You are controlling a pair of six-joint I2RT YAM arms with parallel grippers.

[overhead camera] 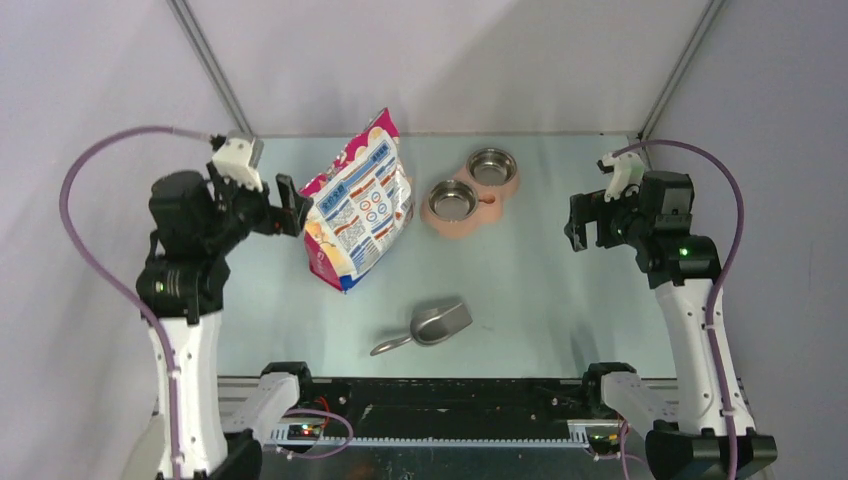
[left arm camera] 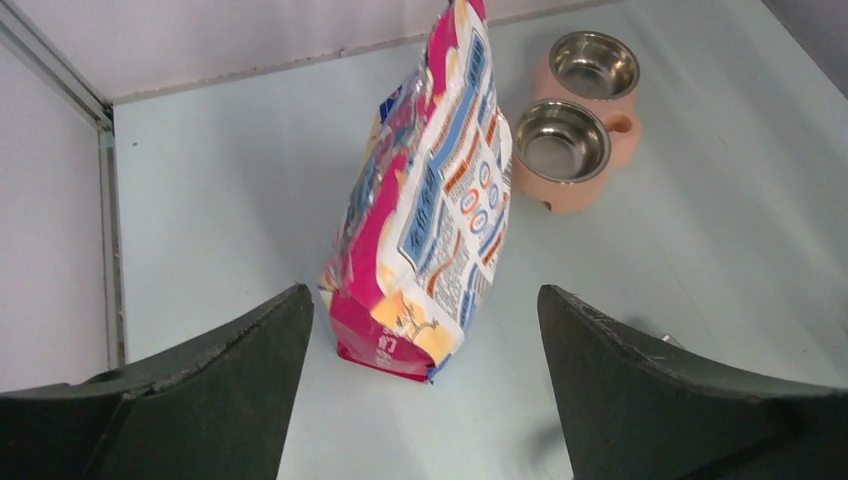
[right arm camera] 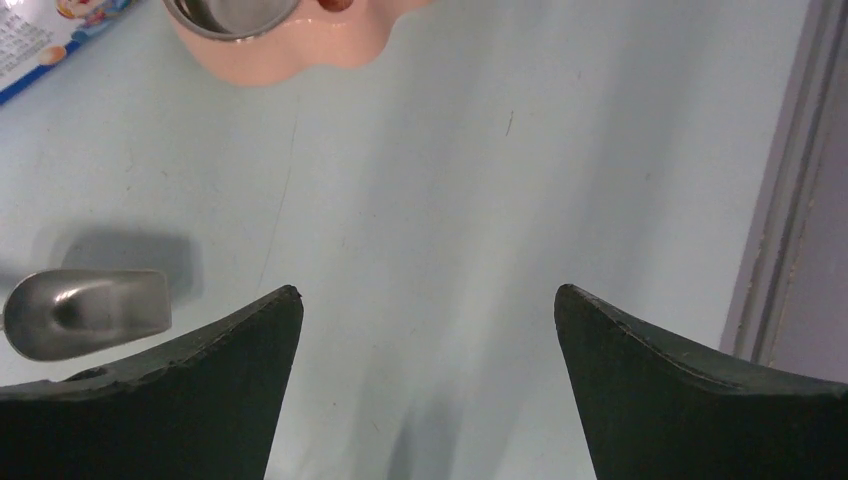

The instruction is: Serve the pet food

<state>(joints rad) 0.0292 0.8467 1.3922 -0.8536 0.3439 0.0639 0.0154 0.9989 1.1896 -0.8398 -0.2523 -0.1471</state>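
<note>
Steel bowls (overhead camera: pixel 453 200) in pink feeder (overhead camera: pixel 452 229); printed bag (overhead camera: pixel 358 205) upright nr it, contents hidden.

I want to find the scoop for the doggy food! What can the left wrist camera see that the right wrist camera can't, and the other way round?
Only the left wrist view shows the whole bag standing upright, and both metal bowls side by side.

Only the right wrist view clearly shows the grey scoop, lying on the table.

Both show the pink bowl stand and some of the bag, though the right wrist view catches just the bag's corner and part of one bowl.
</note>
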